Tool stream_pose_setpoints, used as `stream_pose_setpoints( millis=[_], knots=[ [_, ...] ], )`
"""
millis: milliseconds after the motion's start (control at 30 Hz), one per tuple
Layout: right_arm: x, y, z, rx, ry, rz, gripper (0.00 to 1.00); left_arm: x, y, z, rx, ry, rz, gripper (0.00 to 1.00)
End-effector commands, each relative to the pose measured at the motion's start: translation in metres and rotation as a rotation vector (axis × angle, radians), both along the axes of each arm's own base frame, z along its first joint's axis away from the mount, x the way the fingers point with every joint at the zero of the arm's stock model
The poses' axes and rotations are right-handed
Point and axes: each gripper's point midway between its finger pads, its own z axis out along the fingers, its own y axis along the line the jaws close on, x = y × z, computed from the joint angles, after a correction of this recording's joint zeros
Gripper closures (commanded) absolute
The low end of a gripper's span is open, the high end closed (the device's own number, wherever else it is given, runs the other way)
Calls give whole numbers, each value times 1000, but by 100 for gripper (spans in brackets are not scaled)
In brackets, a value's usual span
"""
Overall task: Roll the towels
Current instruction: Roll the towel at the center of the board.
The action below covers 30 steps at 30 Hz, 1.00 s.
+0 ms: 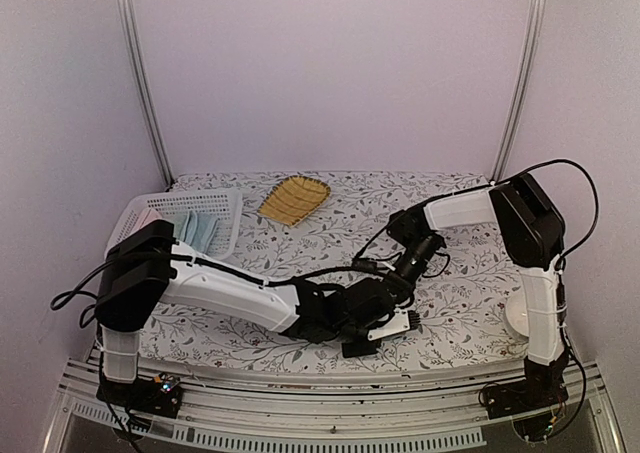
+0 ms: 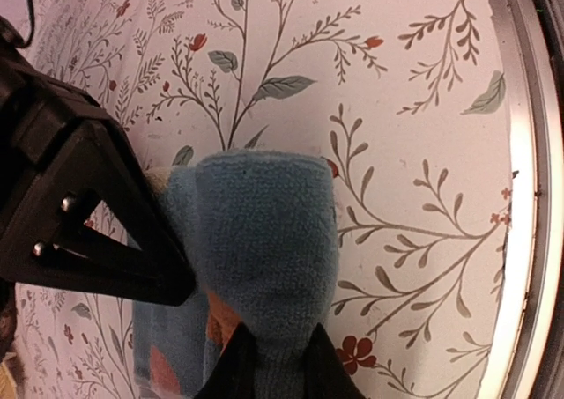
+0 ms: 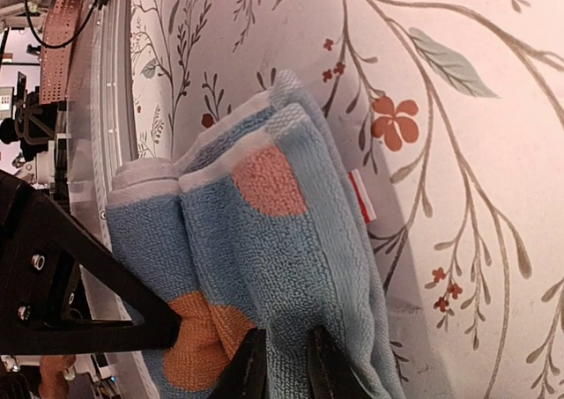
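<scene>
Towel (image 3: 273, 240), blue with orange prints, lies bunched on table (image 3: 458, 196) near its front edge. Left gripper (image 2: 225, 315) and right gripper (image 3: 225, 346) each pinch a fold of it, jaws nearly closed.

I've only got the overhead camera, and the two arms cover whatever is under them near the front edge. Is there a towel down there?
Observer: Yes. The left wrist view shows the printed towel doubled over, with the left hand pinching its fold.
Operator: What about the right hand?
Observer: The right hand pinches the same towel, beside an orange patch.
Operator: Any label showing?
Observer: A small red and white tag sticks out at the towel's edge.
</scene>
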Motion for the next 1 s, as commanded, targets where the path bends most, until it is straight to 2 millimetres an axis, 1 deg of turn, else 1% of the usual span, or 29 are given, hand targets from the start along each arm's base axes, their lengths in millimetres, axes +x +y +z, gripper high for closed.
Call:
stream_pose_setpoints(
  millis=[0,100,167,267,333,367,433,500,533,600,633,667,700,733,800,867,900,967],
  knots=[
    [15,-45,-50,-243,-65,-59,80,-30,24,-12,76,177,54,88],
    [16,-45,-50,-241,-68,-66,80,-41,28,-17,88,247,57,89],
    [17,-41,-48,-223,-62,-68,80,-46,25,-21,94,293,40,89],
    [19,-38,-45,-208,-58,-69,80,-44,21,-38,125,354,43,89],
    [17,-34,-38,-180,-43,-70,80,-41,20,-44,126,438,57,89],
    [16,-31,-31,-157,-31,-71,79,-39,20,-45,119,472,59,89],
    [20,-24,-1,-62,-23,-80,73,-36,18,-44,87,523,46,89],
    [35,-20,44,59,-48,-116,69,-30,19,-43,68,578,44,89],
    [46,-22,68,114,-70,-145,66,-27,19,-42,58,605,44,89],
    [72,-32,117,207,-137,-214,63,-23,18,-40,36,671,44,89],
    [86,-43,142,251,-185,-262,62,-21,17,-39,19,715,43,89],
    [91,-49,162,287,-222,-284,61,-21,17,-41,14,768,47,89],
    [91,-54,179,311,-270,-289,61,-18,17,-45,19,821,66,89],
    [88,-58,191,320,-328,-280,60,-16,17,-49,30,869,86,89],
    [77,-64,205,336,-447,-249,60,-12,16,-57,64,951,128,91],
    [61,-68,218,389,-558,-200,59,-8,16,-66,78,1019,171,92],
    [50,-70,222,414,-593,-180,59,-5,15,-67,68,1063,186,92],
    [23,-73,225,465,-645,-118,57,-2,14,-67,42,1152,212,92]
  ],
)
